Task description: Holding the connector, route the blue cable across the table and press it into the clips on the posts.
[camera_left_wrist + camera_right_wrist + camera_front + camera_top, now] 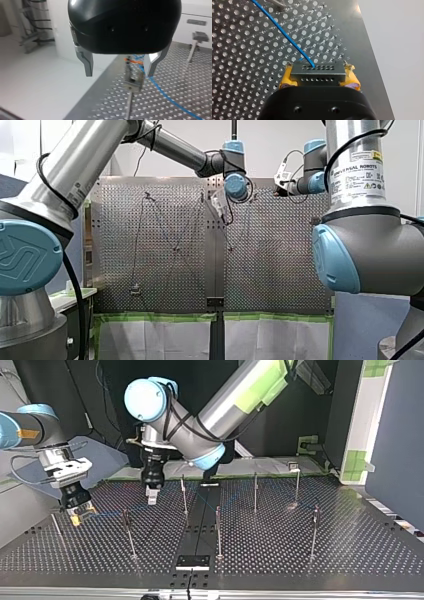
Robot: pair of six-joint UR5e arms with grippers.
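- At the top view's left, my right gripper (76, 516) sits low over the perforated table (320, 560), near its edge. The right wrist view shows its yellow pads (285, 79) clamped on the two short ends of the connector (317, 73), a small grey block with rows of pin holes.
- Out of the connector's front face runs the blue cable (284, 33), passing over the plate and away towards the posts (128, 530). In the top view I can follow it only faintly toward the table's middle.
- My left gripper (118, 75) hangs with its metal fingers (87, 65) wide apart and nothing in them. A clip (132, 80) on top of a post stands ahead of them, nearer one finger, with the cable passing close beside it. I cannot tell whether the cable is seated in that clip.
- I judge the cable thin, light and limp, so it should sag and follow wherever the connector leads. It wants gentle tension to run straight, and a hard pull could strain it where it enters the block.
- The connector looks rigid and is the better hold, gripped across its ends. Its smooth sides might slip if the pull twists it.
- For pressing in, I would push on the cable right beside a clip, not mid-span. The posts look slender and may flex.
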